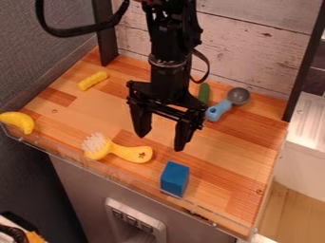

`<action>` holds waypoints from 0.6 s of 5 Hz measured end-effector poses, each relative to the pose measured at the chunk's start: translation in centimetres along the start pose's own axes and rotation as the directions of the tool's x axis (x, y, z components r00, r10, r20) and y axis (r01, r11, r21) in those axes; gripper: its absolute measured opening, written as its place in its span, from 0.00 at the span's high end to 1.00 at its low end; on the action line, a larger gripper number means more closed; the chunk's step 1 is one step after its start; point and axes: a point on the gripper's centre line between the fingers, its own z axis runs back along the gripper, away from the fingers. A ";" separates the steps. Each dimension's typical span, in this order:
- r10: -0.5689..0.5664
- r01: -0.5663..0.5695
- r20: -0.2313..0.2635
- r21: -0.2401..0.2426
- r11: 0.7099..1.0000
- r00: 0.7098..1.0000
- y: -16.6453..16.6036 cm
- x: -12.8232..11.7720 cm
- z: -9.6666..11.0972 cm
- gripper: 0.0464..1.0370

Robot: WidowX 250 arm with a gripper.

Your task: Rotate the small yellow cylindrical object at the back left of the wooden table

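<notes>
Centrally, the black two-finger gripper [161, 137] hangs with its jaws parted by a wide gap, holding nothing. Nearest to it is a yellow-handled brush [130, 153] with white bristles, lying on the near side and left of centre, its bristled head to the left and its handle to the right. A blue block [175, 179] stands to the right of the brush and closer to the near edge, well apart from the jaws. On the far side, right of the gripper, a scoop with a blue handle and a grey bowl [238, 96] lies just beside a green elongated object [204, 93], partly hidden by the arm. A short yellow stick-like piece [93, 80] occupies the far left; a yellow toy banana [19, 121] marks the left edge of the wood-patterned worktop [228, 166].
</notes>
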 end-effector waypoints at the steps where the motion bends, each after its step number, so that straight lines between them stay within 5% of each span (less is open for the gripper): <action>1: 0.114 -0.114 -0.016 -0.006 0.993 0.993 2.2 1.1 -0.2 0.04; 2: 0.296 -0.296 -0.023 -0.017 0.955 0.955 5.9 3.4 -0.1 0.04; 3: 0.468 -0.468 -0.033 -0.028 0.883 0.883 10.7 5.5 0.3 0.04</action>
